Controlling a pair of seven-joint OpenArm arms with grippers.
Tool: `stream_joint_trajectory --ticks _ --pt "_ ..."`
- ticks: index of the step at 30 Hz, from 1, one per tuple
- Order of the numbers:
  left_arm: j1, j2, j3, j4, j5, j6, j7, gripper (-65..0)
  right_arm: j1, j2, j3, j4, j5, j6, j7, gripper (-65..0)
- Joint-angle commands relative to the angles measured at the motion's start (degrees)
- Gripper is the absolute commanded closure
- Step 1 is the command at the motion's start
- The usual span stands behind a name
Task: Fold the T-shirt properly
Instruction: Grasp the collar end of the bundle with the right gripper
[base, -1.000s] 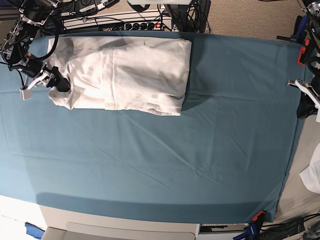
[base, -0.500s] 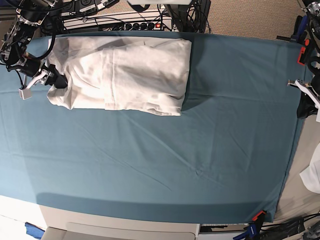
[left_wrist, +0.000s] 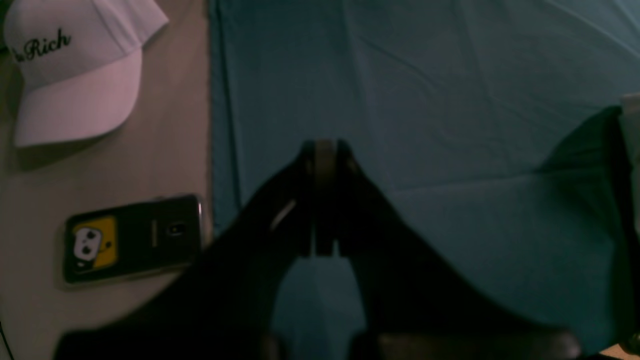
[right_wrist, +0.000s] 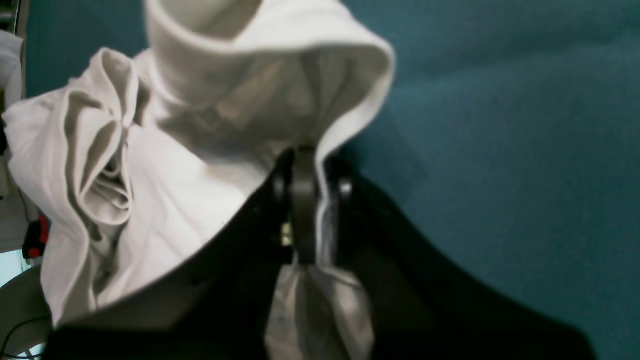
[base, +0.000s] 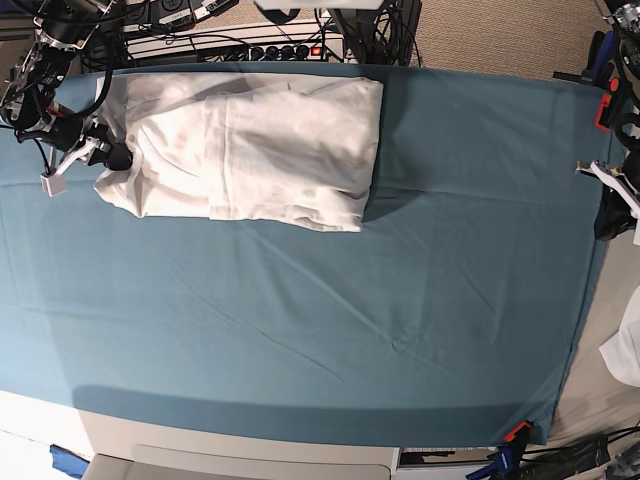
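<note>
**Pinching the shirt's left-hand edge while the other arm is idling off the cloth**

Looking through your right wrist camera, you are seeing what the base view cannot resolve: the right gripper (right_wrist: 305, 200) is drawn nearly together on a fold of the T-shirt (right_wrist: 165, 165), with white fabric bunching between and below the fingers (right_wrist: 304, 210) and a rounded hem looping up above them. In the base view that same gripper (base: 112, 157) is only reading as a dark shape touching the shirt's (base: 250, 150) edge at the far left corner of the table.

Your left wrist camera is giving you the other side: the left gripper (left_wrist: 324, 195) is pressed fully together and gripping nothing, hanging over the border of the teal table cloth (left_wrist: 450, 125). Beside it, on the bare tabletop, a white cap (left_wrist: 75, 75) with black lettering and a phone (left_wrist: 132, 237) in a yellow-and-black case are lying well apart from the shirt.

The cloth (base: 350, 330) is covering most of the table, creased lightly, with cables and a power strip (base: 275, 50) along the far edge.

Compared with a second ago, your right gripper is sitting in nearly the same spot at the shirt's edge and its fingers have been closing in; the shirt is lying much as it was.
</note>
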Motion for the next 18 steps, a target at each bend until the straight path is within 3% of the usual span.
stream_joint_trajectory --ticks 1,6,11,15,18 --pt "-0.42 -1.27 -0.5 0.92 -0.46 -0.02 -1.31 0.0 0.02 1.03 0.13 0.48 1.57 0.22 -0.71 0.0" --pt "-0.42 -1.29 -0.5 0.92 3.52 0.07 -1.57 0.0 0.02 1.01 0.13 0.48 7.96 0.24 -0.71 0.0" --pt "-0.37 -1.84 -0.66 0.92 5.14 3.52 -1.31 0.0 -0.37 1.03 0.13 0.57 14.19 0.37 -0.71 0.0" --pt "0.61 -1.73 -1.7 0.92 3.37 3.48 -0.17 0.0 -2.4 0.98 0.13 4.26 19.17 1.75 -0.71 0.0" --pt "3.54 -1.03 -1.79 0.92 0.9 3.39 0.04 0.0 -4.9 0.9 0.13 10.73 19.56 2.23 -0.71 0.0"
